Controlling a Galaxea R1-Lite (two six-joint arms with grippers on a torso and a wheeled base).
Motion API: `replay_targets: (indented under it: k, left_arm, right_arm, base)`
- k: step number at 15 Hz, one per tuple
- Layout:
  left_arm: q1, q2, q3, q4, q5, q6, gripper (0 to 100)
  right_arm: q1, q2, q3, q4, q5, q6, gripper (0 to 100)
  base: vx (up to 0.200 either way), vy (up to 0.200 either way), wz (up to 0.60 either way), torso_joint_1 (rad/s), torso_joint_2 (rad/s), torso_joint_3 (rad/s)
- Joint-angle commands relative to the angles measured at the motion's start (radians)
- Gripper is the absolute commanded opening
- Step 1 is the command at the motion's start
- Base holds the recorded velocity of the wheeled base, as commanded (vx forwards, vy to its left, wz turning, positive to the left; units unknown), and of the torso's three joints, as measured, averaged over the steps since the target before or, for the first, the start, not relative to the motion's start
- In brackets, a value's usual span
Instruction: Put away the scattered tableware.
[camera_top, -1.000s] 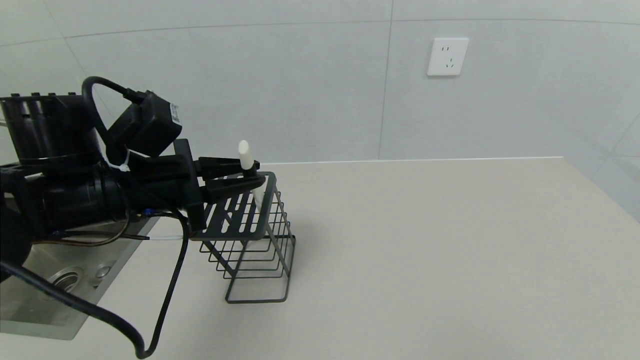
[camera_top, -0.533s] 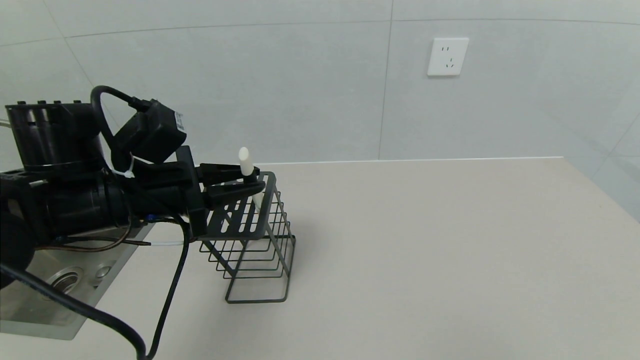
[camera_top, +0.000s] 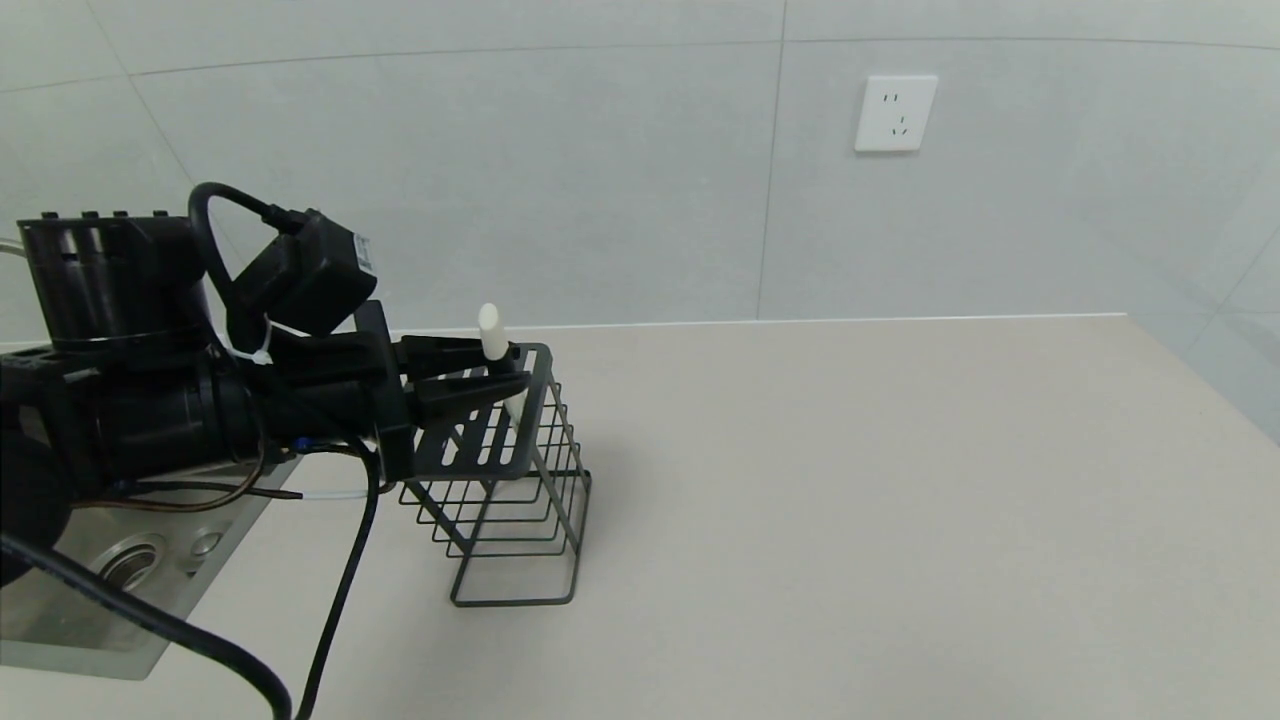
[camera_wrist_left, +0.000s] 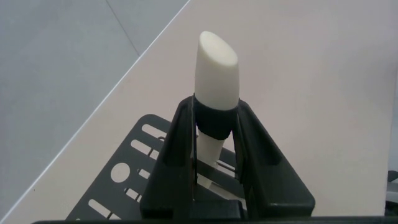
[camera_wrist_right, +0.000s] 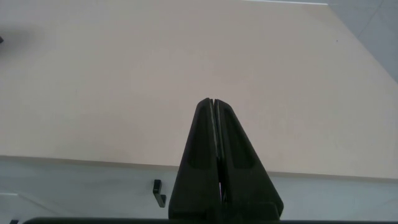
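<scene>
We gripped a white-handled utensil (camera_top: 488, 322) firmly in our left claw (camera_top: 510, 365) at the rack (camera_top: 480, 445) top; lowering it straight through a slot before release seemed wise.

A pale beige desk (camera_top: 850, 500) fills the lower and right part of the head view. A steel sink (camera_top: 70, 625) with a round drain (camera_top: 130, 565) is set into it at lower left. Behind stands a grey tiled wall (camera_top: 600, 180), with a white socket (camera_top: 896, 112) at upper right.
</scene>
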Motion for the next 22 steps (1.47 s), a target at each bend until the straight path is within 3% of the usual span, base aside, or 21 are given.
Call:
replay_targets:
  k: [1, 9, 10, 22]
  left_arm:
    - [0.0, -0.002, 0.002, 0.001, 0.0, -0.001, 0]
    - [0.0, -0.008, 0.029, 0.002, 0.0, -0.001, 0]
    - [0.0, -0.008, 0.029, 0.002, 0.0, -0.001, 100]
    - [0.002, -0.067, 0.058, -0.004, 0.0, 0.005, 100]
  right_arm:
    - [0.0, 0.0, 0.0, 0.0, -0.001, -0.001, 0]
    - [-0.001, 0.0, 0.0, 0.0, 0.001, -0.001, 0]
    - [0.0, 0.0, 0.0, 0.0, 0.001, 0.0, 0]
    - [0.0, 0.0, 0.0, 0.0, 0.001, 0.0, 0]
  base:
    - [0.0, 0.0, 0.0, 0.0, 0.0, 0.0]
    - [0.0, 0.0, 0.0, 0.0, 0.0, 0.0]
    - [0.0, 0.0, 0.0, 0.0, 0.0, 0.0]
    - [0.0, 0.0, 0.0, 0.0, 0.0, 0.0]
